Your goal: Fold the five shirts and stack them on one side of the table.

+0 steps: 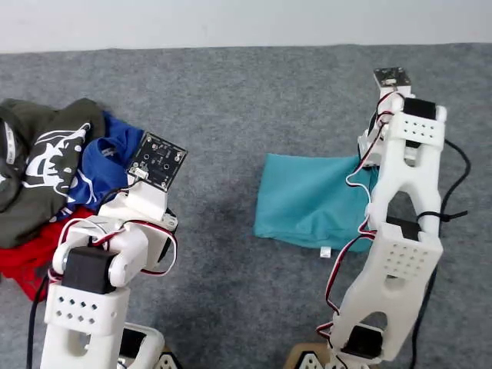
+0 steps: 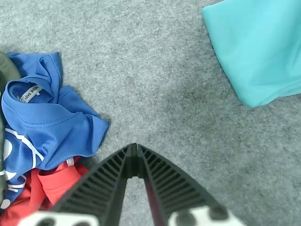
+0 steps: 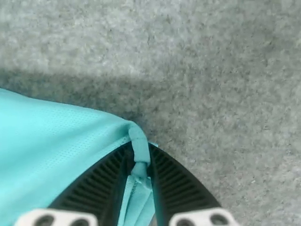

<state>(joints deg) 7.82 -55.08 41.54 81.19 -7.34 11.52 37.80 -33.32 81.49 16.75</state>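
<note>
The grey table (image 1: 231,100) holds the teal shirt (image 1: 307,204) at middle right. The right gripper (image 3: 139,157) pinches only its thin edge, so it might slip out. The left gripper (image 2: 137,155) is closed on nothing, near the shirt pile (image 1: 54,177) at the left.

Left gripper (image 2: 136,149) hangs, fingers closed; right gripper (image 3: 139,157) has fingers pinched on the teal shirt (image 3: 51,141).

Grey carpet-textured table surface (image 1: 223,108), plain white wall band (image 1: 231,19) along its far edge, soft even light
</note>
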